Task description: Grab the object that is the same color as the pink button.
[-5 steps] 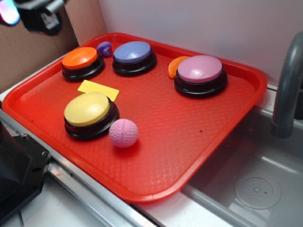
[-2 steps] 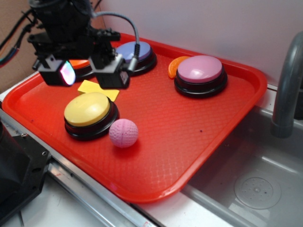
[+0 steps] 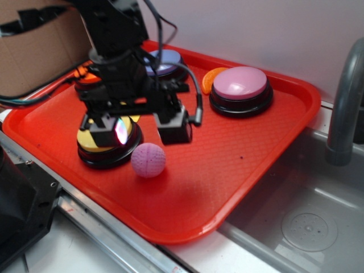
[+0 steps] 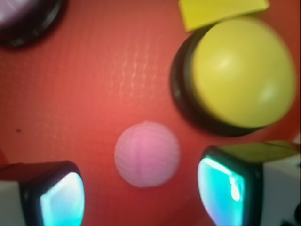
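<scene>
- The pink ball (image 4: 147,154) lies on the red tray (image 4: 94,84), just ahead of the gap between the two spread fingers (image 4: 59,195).
- A yellow button (image 4: 240,70) sits ahead of the right-side finger.
- A yellow card (image 4: 221,12) lies beyond it.

The arm is matte black, built of blocky segments, with thin black cables looping off its side and a grey one curving past its top. Its hand (image 3: 142,132) ends in two chunky black-cased fingers (image 4: 233,182) whose inner pads glow teal to pinkish, possibly light-up sensors, with pale housings behind.
</scene>
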### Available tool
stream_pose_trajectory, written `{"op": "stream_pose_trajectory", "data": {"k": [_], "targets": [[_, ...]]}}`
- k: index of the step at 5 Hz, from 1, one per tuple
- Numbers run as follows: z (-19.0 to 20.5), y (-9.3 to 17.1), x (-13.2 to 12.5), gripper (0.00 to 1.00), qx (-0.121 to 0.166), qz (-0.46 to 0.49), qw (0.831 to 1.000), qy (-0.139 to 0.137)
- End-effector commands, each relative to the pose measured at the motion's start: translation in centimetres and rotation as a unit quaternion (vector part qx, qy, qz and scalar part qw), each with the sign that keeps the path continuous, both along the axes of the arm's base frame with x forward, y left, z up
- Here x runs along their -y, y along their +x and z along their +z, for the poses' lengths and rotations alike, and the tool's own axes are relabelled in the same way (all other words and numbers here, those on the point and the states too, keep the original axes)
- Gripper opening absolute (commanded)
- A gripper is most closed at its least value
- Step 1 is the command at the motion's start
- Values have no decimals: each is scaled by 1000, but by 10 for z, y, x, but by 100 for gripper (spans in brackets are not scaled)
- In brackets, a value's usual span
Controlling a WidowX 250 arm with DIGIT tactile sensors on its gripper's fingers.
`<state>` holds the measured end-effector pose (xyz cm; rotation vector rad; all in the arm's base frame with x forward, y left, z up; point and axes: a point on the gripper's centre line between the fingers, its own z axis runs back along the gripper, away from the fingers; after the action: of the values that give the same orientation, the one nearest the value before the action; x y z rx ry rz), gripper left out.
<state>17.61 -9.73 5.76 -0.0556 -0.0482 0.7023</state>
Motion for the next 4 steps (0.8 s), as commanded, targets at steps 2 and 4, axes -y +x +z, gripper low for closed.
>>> {"op": "stream_pose_trajectory", "data": {"k": [2,4], "targets": [[-37,11,4,100,-27,38,999,11],[-28,12,1,0,-7,39,999,6]]}}
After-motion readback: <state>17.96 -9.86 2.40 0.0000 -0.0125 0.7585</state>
